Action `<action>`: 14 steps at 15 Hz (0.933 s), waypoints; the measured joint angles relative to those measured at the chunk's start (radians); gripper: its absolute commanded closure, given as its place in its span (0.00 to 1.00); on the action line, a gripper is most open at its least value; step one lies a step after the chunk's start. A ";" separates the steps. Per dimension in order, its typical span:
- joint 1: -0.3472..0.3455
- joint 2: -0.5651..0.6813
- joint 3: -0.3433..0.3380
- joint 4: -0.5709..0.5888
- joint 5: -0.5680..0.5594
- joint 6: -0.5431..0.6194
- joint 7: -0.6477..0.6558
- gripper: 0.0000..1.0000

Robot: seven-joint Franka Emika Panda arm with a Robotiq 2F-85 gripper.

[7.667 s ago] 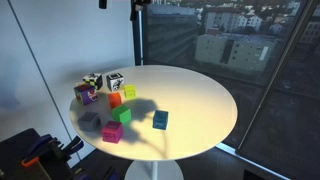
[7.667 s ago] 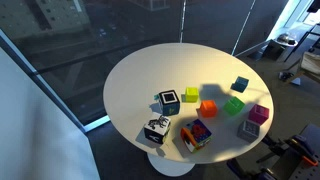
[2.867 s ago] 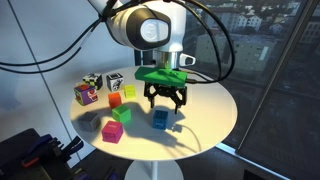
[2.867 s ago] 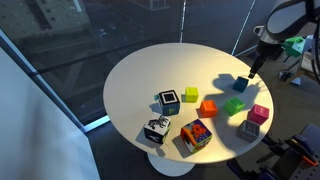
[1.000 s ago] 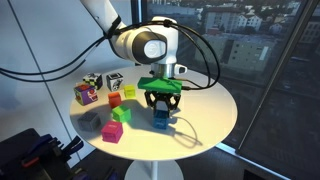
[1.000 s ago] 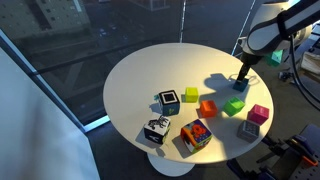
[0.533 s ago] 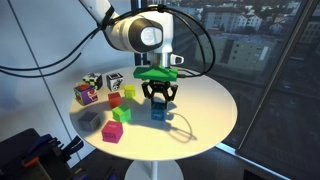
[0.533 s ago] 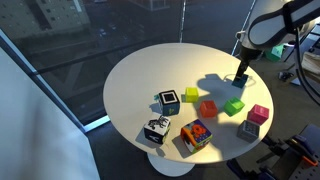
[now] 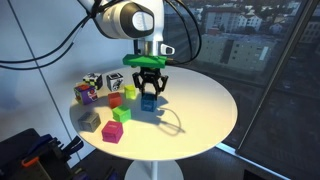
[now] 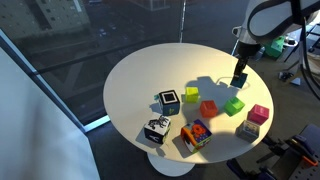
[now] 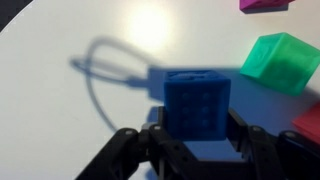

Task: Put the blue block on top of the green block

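My gripper (image 9: 148, 96) is shut on the blue block (image 9: 148, 101) and holds it just above the white round table (image 9: 205, 95). In an exterior view the blue block (image 10: 238, 80) hangs under the gripper (image 10: 239, 76) near the table's far side. The wrist view shows the blue block (image 11: 198, 102) clamped between both fingers (image 11: 158, 128) of the gripper (image 11: 198, 128), its shadow on the table below. A green block (image 9: 121, 114) sits on the table beside it, seen too as the green block (image 10: 235, 106) and the green block (image 11: 282, 60). A second, yellower green cube (image 9: 129, 92) lies further back.
Around the green block lie an orange cube (image 9: 115, 99), a magenta cube (image 9: 112, 131), a grey cube (image 9: 90, 122), a purple-and-yellow cube (image 9: 85, 94) and two black-and-white cubes (image 9: 115, 80). The table's edge (image 10: 120, 70) drops to the floor; a glass wall stands behind.
The gripper, shut on the blue block, has lifted it off the table and carried it toward the cluster of cubes, closer to the green block.
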 measured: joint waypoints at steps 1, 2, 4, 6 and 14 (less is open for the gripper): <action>0.005 -0.007 0.001 -0.002 0.000 -0.012 0.010 0.67; 0.011 -0.014 0.003 -0.005 0.000 -0.025 0.018 0.67; 0.020 -0.029 0.007 -0.015 0.000 -0.045 0.039 0.67; 0.026 -0.040 0.012 -0.025 0.001 -0.059 0.060 0.67; 0.061 -0.074 0.034 -0.083 0.012 -0.064 0.176 0.67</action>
